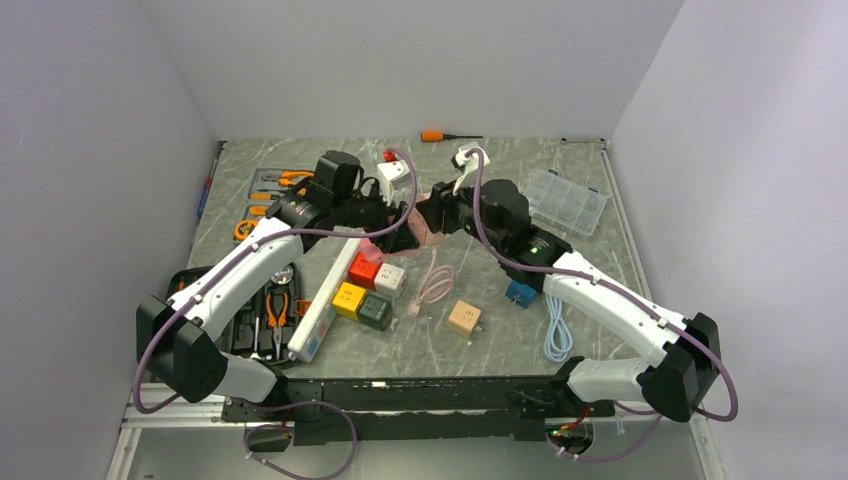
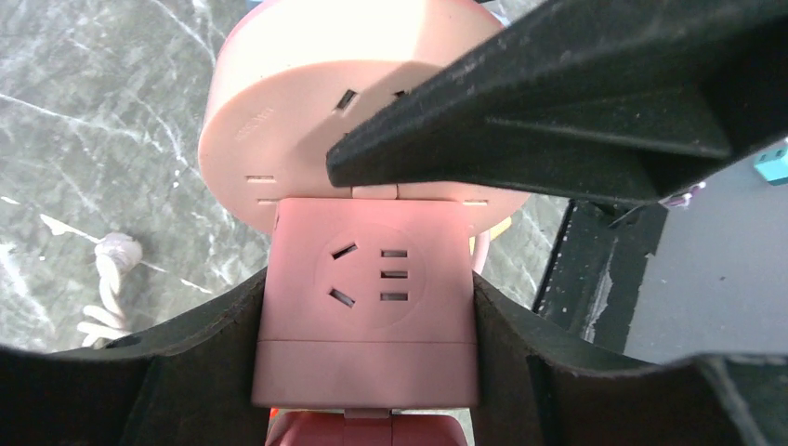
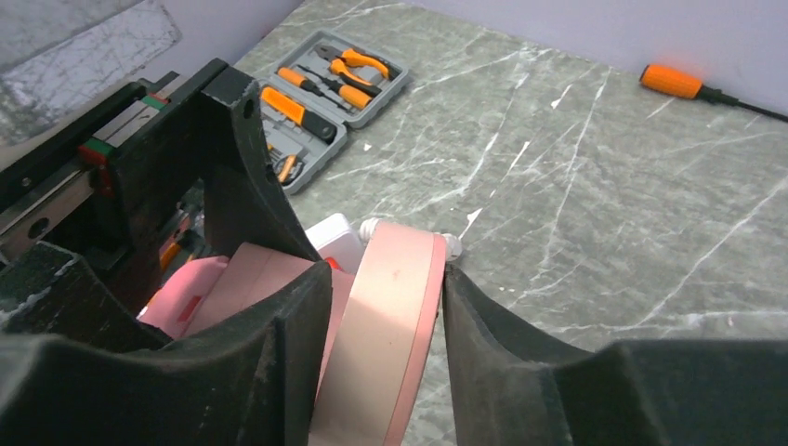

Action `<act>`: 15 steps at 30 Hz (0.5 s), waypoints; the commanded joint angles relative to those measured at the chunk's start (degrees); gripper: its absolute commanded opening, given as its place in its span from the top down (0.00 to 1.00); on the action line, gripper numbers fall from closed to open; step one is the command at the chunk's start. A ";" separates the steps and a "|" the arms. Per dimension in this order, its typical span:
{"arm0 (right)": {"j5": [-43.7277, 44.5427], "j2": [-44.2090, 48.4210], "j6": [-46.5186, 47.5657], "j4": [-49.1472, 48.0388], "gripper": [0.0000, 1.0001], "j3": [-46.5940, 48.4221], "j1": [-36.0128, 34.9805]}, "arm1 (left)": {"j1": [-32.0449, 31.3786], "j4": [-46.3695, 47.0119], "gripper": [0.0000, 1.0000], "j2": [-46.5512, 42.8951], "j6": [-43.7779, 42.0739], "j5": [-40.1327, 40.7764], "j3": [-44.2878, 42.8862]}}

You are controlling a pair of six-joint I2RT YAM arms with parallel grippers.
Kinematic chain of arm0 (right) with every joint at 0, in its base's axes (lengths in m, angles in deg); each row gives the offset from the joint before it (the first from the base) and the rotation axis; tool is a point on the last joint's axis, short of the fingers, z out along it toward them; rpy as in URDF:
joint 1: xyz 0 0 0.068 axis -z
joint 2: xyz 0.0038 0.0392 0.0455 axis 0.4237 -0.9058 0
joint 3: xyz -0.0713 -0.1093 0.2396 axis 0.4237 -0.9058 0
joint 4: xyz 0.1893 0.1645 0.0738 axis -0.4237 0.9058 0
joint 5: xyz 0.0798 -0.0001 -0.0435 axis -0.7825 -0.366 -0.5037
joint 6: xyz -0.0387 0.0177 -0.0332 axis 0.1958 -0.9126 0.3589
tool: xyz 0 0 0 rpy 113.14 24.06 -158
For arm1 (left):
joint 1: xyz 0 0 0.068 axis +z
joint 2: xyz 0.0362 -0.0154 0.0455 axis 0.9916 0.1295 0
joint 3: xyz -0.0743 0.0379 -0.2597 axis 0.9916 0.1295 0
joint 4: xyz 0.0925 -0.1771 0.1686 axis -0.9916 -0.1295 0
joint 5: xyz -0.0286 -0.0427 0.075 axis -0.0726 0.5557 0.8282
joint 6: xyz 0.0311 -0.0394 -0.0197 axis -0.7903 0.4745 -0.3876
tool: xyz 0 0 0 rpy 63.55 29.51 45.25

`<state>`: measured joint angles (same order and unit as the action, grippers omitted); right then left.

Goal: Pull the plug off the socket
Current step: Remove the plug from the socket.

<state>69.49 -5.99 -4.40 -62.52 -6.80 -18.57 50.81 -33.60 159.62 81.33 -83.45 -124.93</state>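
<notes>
Evidently setting up for a straight two-handed pull. Clenching the left tool (image 2: 367,316) on the pink cube plug (image 2: 367,279), one finger pressing each side face and leaving the outlet face uncovered. Pinching the round pink socket (image 2: 279,102) across its flat faces with the right tool (image 3: 381,316), holding it on edge, probably to anchor it while the plug is drawn the opposite way. Showing no gap where the plug is meeting the socket's rim, so judging the plug as not yet out.

Leaving bare worktop (image 3: 604,186) on the far side of the socket, running out to an orange screwdriver (image 3: 674,82) near the back wall. Crowding on the near side instead: coloured cubes (image 1: 365,290) lying just nearer than the socket, a red one showing right under the plug in the left wrist view. Lying to the near left of the socket, a long white power strip (image 1: 318,312), touched by neither tool, with an open tool case (image 3: 325,88) further left. Judging the left arm's way back as tight, calling for a short, level pull clear of the cubes and the strip's edge.
</notes>
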 commanded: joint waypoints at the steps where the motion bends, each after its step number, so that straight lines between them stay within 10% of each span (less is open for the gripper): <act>1: -0.82 -0.54 -4.31 0.62 0.63 0.08 0.19 | -0.26 3.05 1.00 -3.56 -2.84 3.52 -2.51; 4: -2.57 -2.31 -6.05 1.45 0.69 0.91 0.17 | -0.26 2.93 1.00 -4.12 -3.87 6.43 -2.84; 8: -3.68 -4.61 -8.31 2.23 0.47 1.56 -0.01 | -0.24 2.73 1.00 -4.58 -4.65 8.76 -2.98; 15: -5.41 -3.81 -10.99 -0.19 0.39 -1.64 -0.02 | -0.23 2.83 1.00 -5.40 -5.15 9.89 -2.27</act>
<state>66.67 -11.04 -13.01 -61.69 -6.98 -18.44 50.42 -37.36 158.46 76.87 -73.00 -124.93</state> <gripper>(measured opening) 0.615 0.648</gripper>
